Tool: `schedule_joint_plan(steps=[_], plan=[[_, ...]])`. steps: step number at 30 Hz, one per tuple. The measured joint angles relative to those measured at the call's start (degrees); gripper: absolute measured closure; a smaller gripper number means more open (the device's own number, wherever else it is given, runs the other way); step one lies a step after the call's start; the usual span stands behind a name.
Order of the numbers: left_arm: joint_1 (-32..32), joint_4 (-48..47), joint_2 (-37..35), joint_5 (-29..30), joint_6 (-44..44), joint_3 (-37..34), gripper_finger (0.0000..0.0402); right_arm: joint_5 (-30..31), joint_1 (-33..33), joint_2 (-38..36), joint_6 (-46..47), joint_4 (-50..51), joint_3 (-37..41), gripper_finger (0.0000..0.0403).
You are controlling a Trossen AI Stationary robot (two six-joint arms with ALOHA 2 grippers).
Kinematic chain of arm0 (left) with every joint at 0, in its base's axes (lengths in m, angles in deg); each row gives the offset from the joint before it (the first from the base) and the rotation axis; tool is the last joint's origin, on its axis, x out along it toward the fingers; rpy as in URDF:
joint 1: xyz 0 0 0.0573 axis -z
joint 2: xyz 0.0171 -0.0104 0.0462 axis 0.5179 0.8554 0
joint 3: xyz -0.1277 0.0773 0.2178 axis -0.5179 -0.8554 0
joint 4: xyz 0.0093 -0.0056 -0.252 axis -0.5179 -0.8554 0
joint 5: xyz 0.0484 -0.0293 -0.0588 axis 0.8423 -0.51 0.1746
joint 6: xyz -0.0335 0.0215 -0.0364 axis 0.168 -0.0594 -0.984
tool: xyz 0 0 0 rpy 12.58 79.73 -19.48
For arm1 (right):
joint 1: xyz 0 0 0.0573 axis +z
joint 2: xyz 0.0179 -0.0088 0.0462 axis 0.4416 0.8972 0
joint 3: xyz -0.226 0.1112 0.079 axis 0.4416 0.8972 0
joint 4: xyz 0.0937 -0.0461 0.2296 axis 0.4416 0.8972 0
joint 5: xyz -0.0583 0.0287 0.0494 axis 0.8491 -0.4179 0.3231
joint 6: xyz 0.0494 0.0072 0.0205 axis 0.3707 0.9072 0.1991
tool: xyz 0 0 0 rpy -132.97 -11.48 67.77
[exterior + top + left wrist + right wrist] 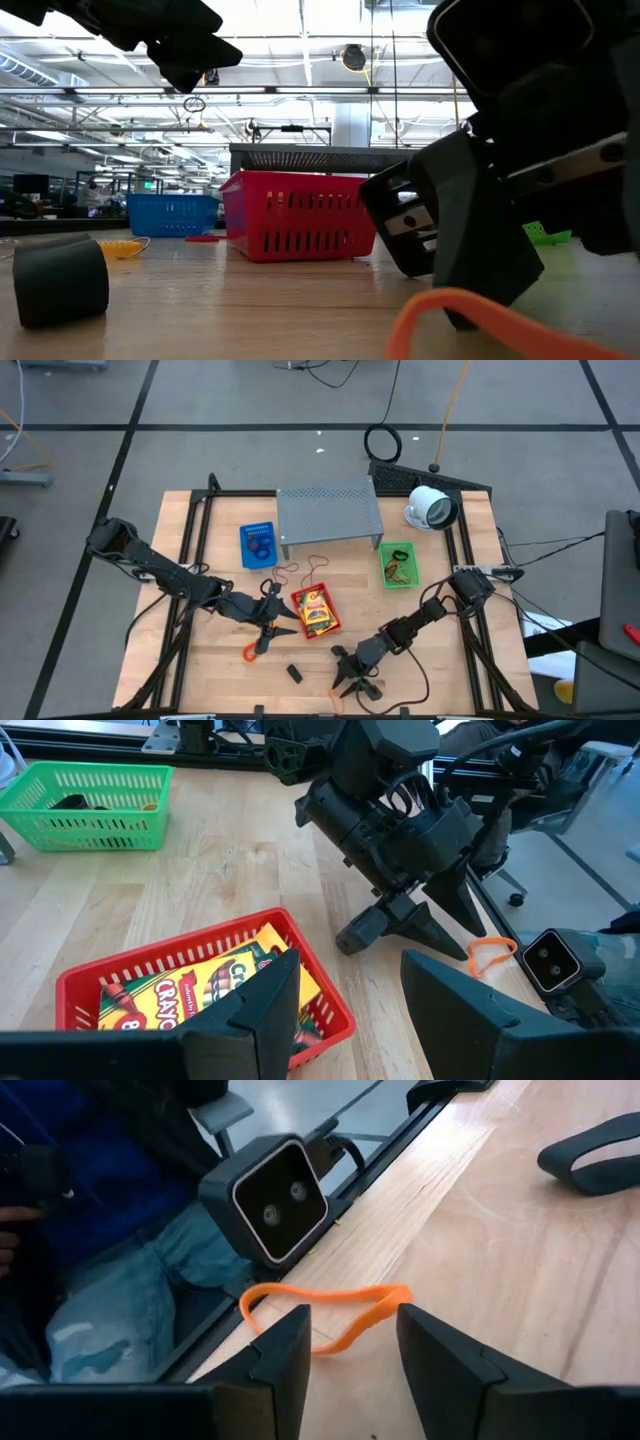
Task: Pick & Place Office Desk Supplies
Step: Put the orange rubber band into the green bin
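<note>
A red basket [315, 610] holds yellow crayon packets [190, 985]. My left gripper [350, 1010] is open, just left of this basket and above its near corner [275, 618]. My right gripper [350, 1350] is open, pointing down near the table's near edge [350, 678]. An orange rubber band [320, 1308] lies flat on the wood by its fingertips, one on each side; I cannot tell whether they touch it. A small black piece [295, 673] lies left of the right gripper. Red rubber bands [300, 571] lie in front of the shelf.
A grey perforated shelf [328, 510] stands at the far middle, a blue basket [258, 545] to its left, a green basket [398, 565] to its right, and a white round device [432, 508] beyond. A small camera [265, 1200] sits at the near edge. An orange loop [250, 652] lies near my left gripper.
</note>
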Motion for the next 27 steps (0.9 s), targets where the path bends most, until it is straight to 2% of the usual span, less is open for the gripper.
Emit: schedule_joint_plan(steps=[5,27], plan=[[-0.01,-0.02,0.00,0.00,-0.09,0.00,0.0218,1.62,0.26,-0.02,-1.54,2.07,0.00,0.0261],[-0.02,-0.02,0.00,0.00,-0.17,0.00,0.0218,1.63,0.24,-0.04,-0.91,5.75,0.02,0.0261]])
